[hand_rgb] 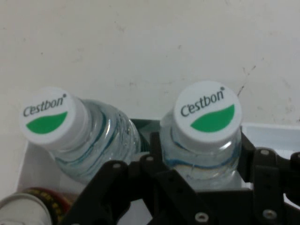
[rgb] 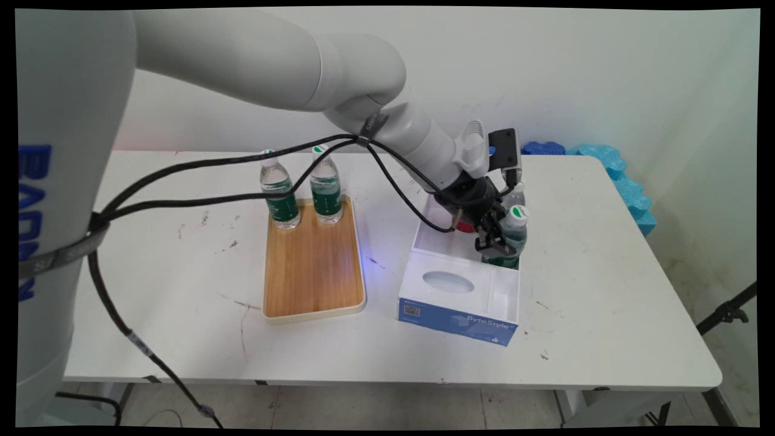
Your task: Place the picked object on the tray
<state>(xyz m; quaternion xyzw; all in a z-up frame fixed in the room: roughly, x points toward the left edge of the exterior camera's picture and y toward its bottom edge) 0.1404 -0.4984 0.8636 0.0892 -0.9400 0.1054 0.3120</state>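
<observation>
Hand view: bottle [hand_rgb: 206,140] between gripper [hand_rgb: 201,187] fingers

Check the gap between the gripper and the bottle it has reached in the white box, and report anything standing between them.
Nothing visible stands between them. The gripper sits around the nearer bottle just below its cap, fingers on either side of it. A second bottle stands beside it in the white box, outside the fingers, and a red can lies further off.
</observation>
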